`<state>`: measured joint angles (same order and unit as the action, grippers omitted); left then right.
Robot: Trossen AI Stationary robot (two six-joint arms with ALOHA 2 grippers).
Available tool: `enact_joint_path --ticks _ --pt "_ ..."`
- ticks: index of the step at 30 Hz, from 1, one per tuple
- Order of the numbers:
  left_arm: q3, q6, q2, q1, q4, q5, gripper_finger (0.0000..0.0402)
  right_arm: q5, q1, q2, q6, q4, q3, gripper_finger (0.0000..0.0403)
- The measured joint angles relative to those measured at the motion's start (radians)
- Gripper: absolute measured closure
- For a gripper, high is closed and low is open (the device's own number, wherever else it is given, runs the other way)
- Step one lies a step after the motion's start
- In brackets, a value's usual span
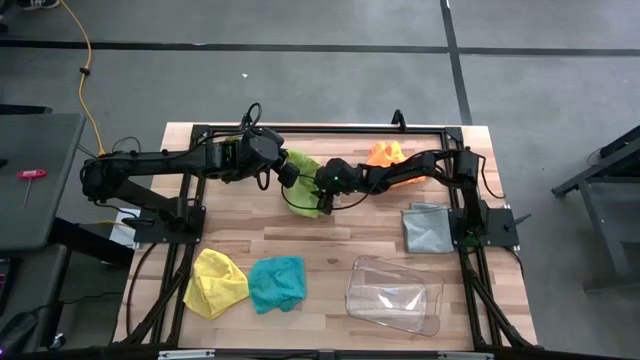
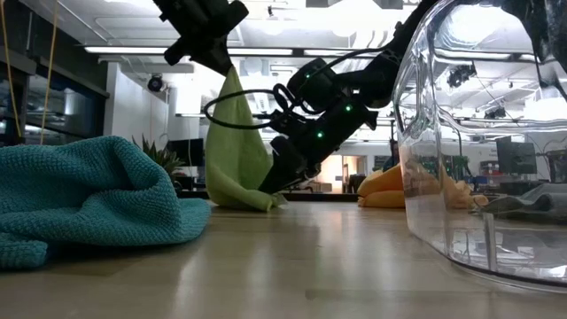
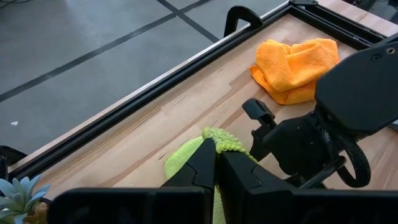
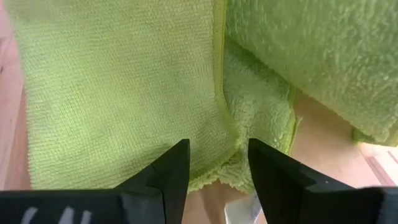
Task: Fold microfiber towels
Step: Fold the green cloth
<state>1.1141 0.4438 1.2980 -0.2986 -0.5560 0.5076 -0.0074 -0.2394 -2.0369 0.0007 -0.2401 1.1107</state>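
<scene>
A lime green towel (image 2: 235, 151) hangs from my left gripper (image 3: 216, 163), which is shut on its top above the table's middle. Its lower end (image 2: 244, 200) rests on the wood. My right gripper (image 4: 217, 155) is low beside that lower end, fingers apart, with the towel's hemmed bottom edge (image 4: 219, 124) between them. The orange towel (image 1: 385, 153) lies at the far edge, the grey one (image 1: 427, 228) at the right. The yellow (image 1: 215, 283) and teal (image 1: 277, 283) towels lie bunched near the front. My left gripper pinches the lime towel's bunched top end (image 3: 219, 138) between its two fingers, coming slanting down from the table's left. A tuft of cloth pokes out past the fingertips. The towel hangs below, slack, its bottom on the table. My right gripper: I cannot tell whether its fingers touch the bottom edge.
A clear plastic tray (image 1: 393, 295) stands at the front right, close to the low camera. A black frame (image 1: 330, 128) runs around the work area. A small leafy plant (image 3: 18, 193) shows at the left wrist view's edge.
</scene>
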Motion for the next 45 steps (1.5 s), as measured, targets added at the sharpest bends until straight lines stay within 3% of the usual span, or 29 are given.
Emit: enact_joint_path --ticks 14,24,28,35,45 --pt "0.000 0.000 0.000 0.000 0.000 0.000 0.0401 0.004 0.000 -0.001 0.002 -0.027 0.000 0.0300" --pt "0.000 -0.001 0.000 0.000 0.000 0.000 0.0401 0.004 0.000 -0.002 0.002 -0.027 0.000 0.0394" --pt "0.000 -0.018 0.000 0.000 -0.001 0.000 0.0401 0.000 0.000 0.023 0.027 0.001 0.000 0.0398" --pt "0.000 -0.063 -0.061 -0.050 -0.005 0.006 0.0401 -0.001 0.000 0.215 -0.021 0.128 0.000 0.0402" --pt "0.000 -0.107 -0.251 -0.116 0.003 -0.007 0.0401 0.030 0.000 0.610 -0.054 0.424 0.000 0.0402"
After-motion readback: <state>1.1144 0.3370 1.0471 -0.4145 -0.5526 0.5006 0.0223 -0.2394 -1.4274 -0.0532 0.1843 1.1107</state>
